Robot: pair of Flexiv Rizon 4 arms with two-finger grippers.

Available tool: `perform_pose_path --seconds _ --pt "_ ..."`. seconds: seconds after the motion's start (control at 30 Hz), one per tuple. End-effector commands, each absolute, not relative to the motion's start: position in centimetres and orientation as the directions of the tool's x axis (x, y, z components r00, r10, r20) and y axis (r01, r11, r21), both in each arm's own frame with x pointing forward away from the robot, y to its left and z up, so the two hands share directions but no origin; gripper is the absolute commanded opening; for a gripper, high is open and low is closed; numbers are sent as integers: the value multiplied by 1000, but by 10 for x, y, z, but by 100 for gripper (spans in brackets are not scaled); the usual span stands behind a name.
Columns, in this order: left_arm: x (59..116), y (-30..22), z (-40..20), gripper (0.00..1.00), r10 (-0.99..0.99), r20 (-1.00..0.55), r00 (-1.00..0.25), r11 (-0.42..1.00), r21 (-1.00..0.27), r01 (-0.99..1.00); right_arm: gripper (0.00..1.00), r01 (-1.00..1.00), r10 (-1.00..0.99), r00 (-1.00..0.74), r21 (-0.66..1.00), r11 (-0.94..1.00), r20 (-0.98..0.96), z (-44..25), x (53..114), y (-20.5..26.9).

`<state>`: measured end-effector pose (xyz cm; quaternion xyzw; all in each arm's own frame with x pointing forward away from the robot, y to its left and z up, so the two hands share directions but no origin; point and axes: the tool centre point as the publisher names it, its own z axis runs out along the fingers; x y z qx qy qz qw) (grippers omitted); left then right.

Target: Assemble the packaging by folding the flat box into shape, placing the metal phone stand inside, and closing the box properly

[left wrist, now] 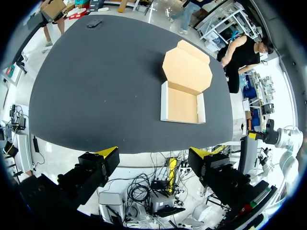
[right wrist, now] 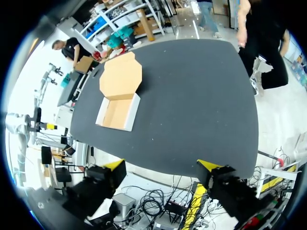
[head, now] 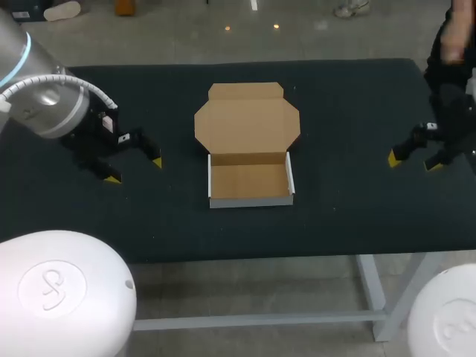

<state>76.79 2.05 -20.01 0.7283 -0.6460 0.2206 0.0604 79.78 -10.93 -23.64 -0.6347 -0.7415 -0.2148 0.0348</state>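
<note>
A cardboard box (head: 249,181) stands in the middle of the table as a shallow tray with white outer walls and nothing in it. Its brown lid (head: 247,119) lies open and flat behind it. The same box shows in the left wrist view (left wrist: 182,105) and the right wrist view (right wrist: 116,112), far ahead of each gripper. My left gripper (head: 134,170) hovers open to the left of the box; in its own view (left wrist: 155,153) its fingers hold nothing. My right gripper (head: 412,161) is open near the table's right edge, empty in its own view (right wrist: 161,166). I see no metal phone stand.
The table (head: 349,208) is covered in dark cloth. A small dark object (left wrist: 93,23) lies near its far edge in the left wrist view; I cannot tell what it is. A person stands beyond the table's far right corner, not touching it.
</note>
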Motion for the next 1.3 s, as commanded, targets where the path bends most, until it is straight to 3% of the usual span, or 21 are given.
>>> perform_pose_path --seconds 0.03,1.3 --pt "768 20 -200 100 -916 394 71 -159 -196 -968 100 957 925 -193 270 104 326 -234 797 -110" --pt "804 63 -245 100 -958 240 157 -215 -236 -948 100 957 925 -193 270 104 326 -234 797 -110"
